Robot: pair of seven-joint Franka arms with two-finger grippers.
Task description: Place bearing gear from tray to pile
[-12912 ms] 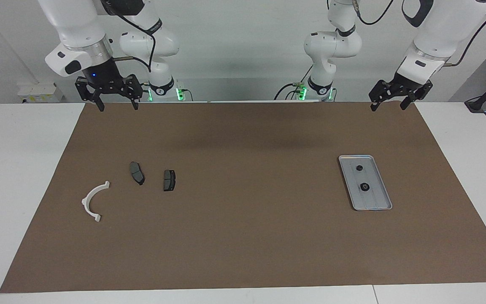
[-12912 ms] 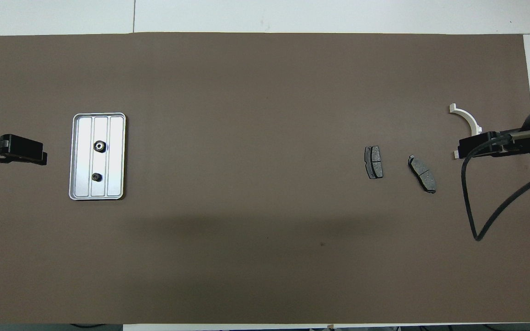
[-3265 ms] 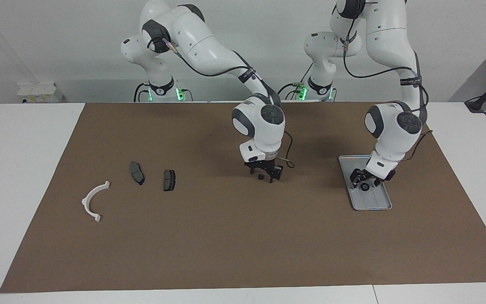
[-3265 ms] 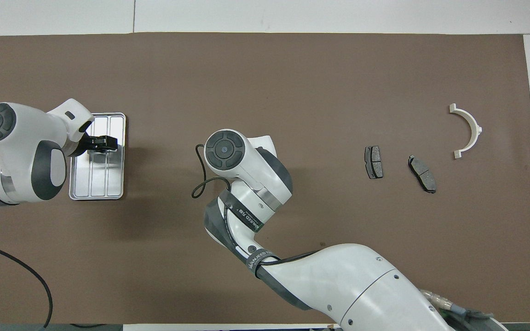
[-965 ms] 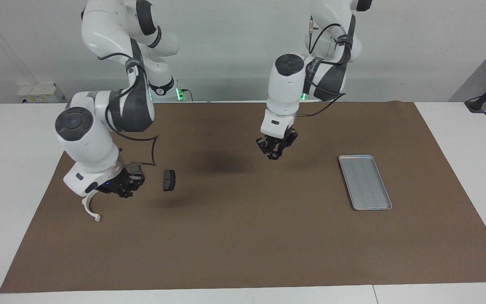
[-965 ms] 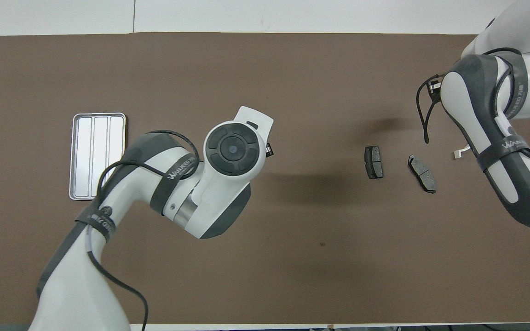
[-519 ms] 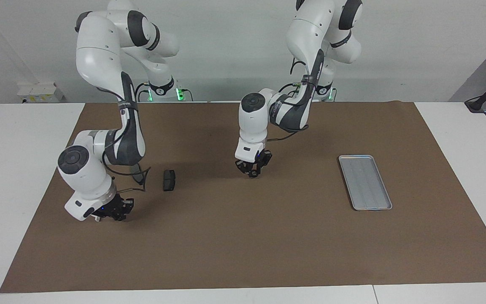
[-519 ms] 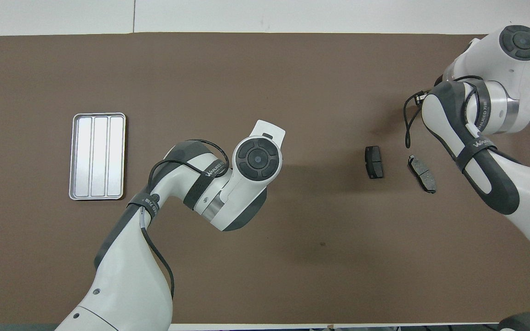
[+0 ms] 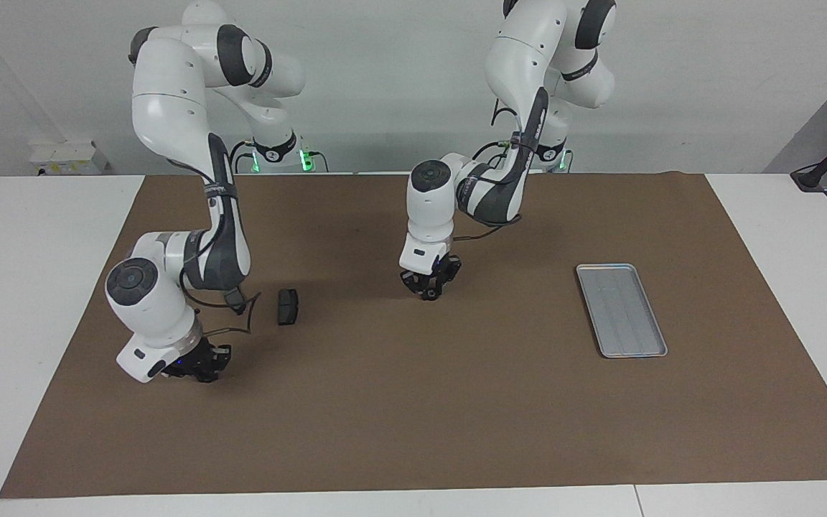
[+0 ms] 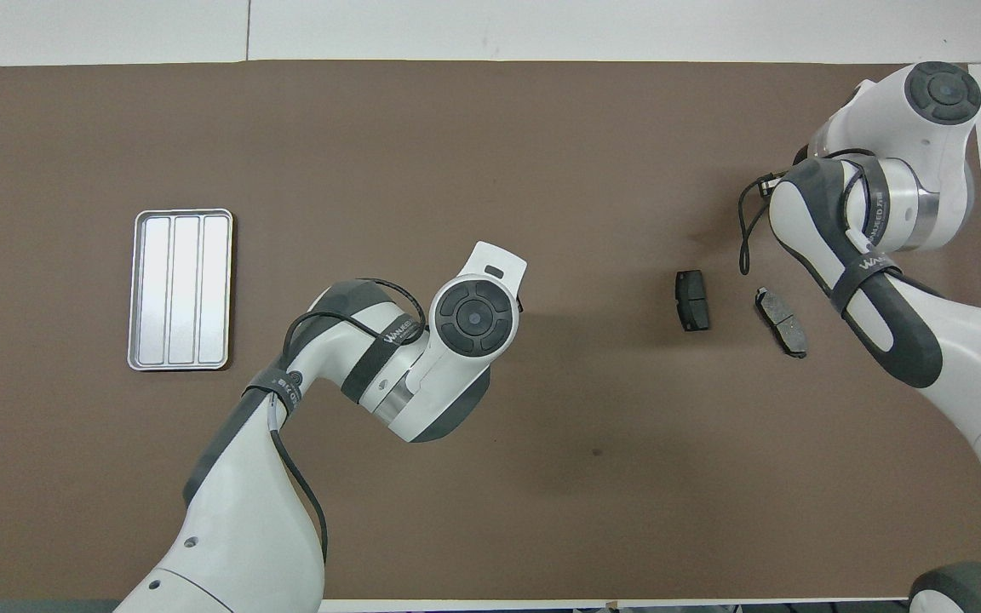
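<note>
Now | tray (image 9: 622, 310) long axis runs toward robots | left hand (image 9: 428, 289) low mid-mat | right hand (image 9: 202, 368) at pile (image 9: 287, 306) | grips: cannot tell

Ridged silver metal tray (image 9: 622, 309); matt brown, perhaps paper, mat (image 9: 413, 416).

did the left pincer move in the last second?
Yes. The left pincer came down toward the mat and shifted toward the robots' side.
</note>
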